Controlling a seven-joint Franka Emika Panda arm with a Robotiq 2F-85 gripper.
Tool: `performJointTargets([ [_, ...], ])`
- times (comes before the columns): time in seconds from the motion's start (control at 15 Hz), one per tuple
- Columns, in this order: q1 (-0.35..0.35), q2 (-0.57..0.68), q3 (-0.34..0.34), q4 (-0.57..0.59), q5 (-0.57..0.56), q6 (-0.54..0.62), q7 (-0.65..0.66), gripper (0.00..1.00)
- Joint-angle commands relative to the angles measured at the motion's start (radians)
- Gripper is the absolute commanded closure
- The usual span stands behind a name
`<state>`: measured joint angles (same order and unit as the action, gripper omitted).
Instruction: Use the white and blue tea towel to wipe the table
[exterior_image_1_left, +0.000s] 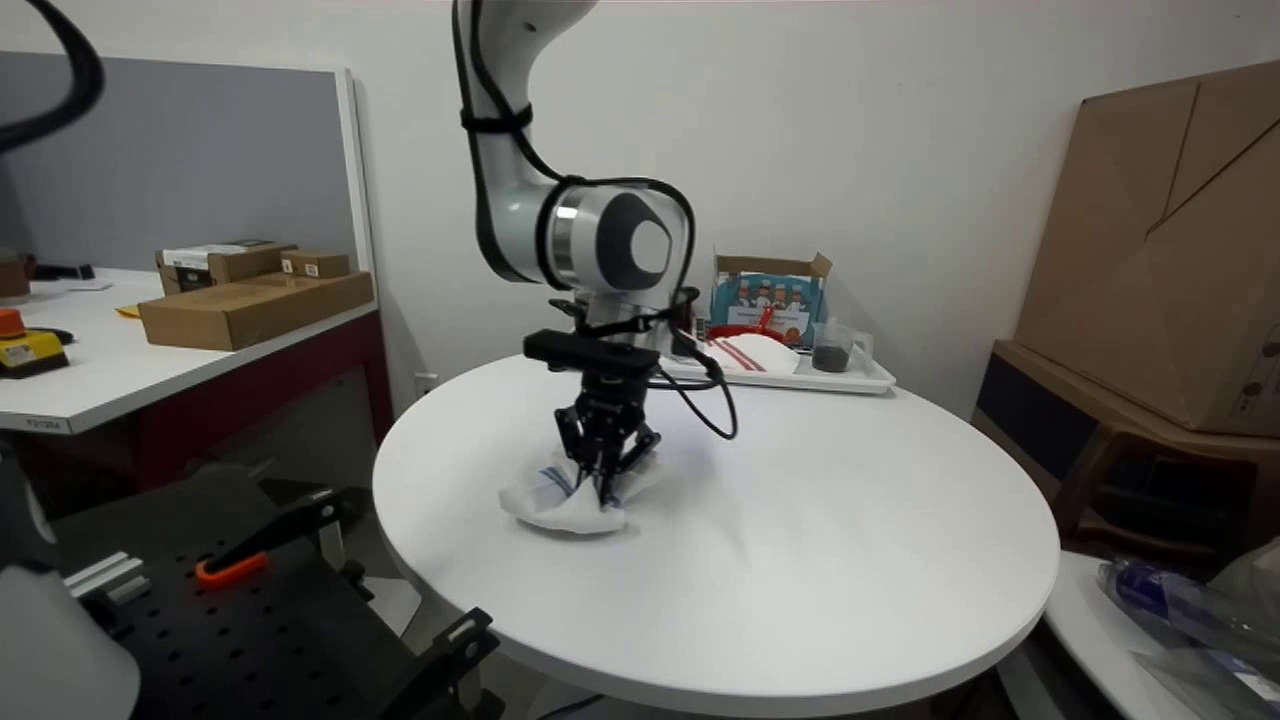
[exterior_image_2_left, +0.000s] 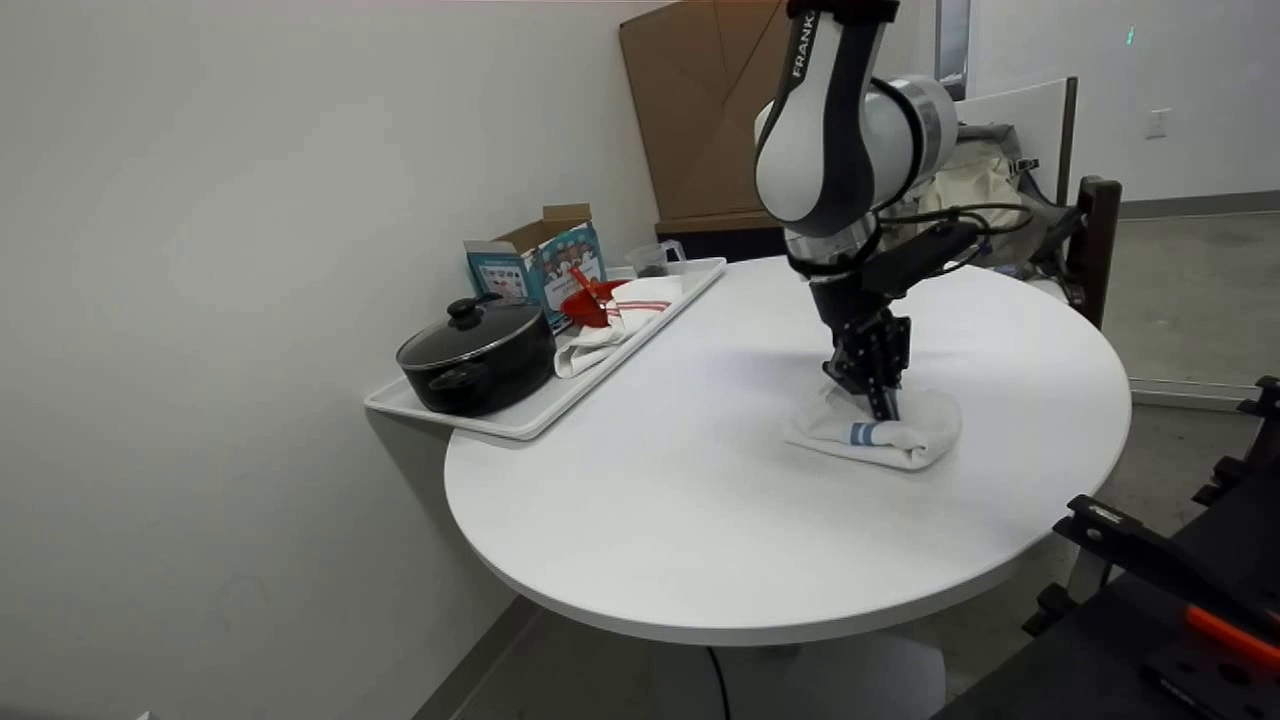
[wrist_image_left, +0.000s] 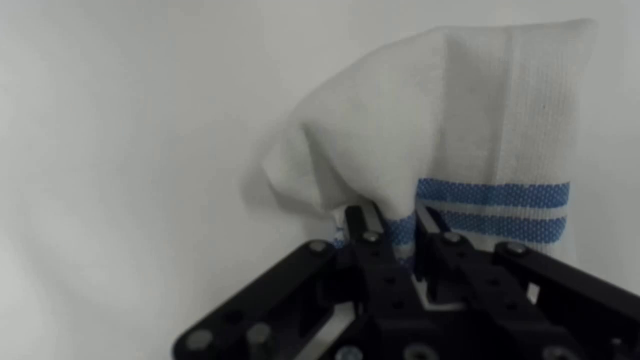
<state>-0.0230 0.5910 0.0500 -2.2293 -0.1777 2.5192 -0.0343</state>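
"FRANK" lettering (exterior_image_2_left: 803, 45) on robot arm (exterior_image_2_left: 842, 140), illegible label (exterior_image_1_left: 45, 424) on edge of desk (exterior_image_1_left: 110, 372)

End effector (wrist_image_left: 396, 220) partly hides the towel (wrist_image_left: 385, 130); both exterior views crop the arm (exterior_image_1_left: 590, 230)

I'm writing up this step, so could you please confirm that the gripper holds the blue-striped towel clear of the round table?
Not quite: the gripper does hold the blue-striped towel, but it rests on the round table, as both exterior views show.
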Motion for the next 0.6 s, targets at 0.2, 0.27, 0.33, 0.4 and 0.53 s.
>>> performJointTargets([
  [0.2,0.171,0.087,0.018,0.072,-0.013,0.014,0.055,0.96],
  [0.27,0.197,0.114,0.011,0.113,-0.019,0.017,0.072,0.96],
  [0.33,0.216,0.135,0.006,0.147,-0.022,0.016,0.086,0.96],
  [0.4,0.238,0.167,0.000,0.197,-0.024,0.014,0.104,0.96],
  [0.53,0.272,0.221,-0.009,0.291,-0.024,0.004,0.130,0.96],
])
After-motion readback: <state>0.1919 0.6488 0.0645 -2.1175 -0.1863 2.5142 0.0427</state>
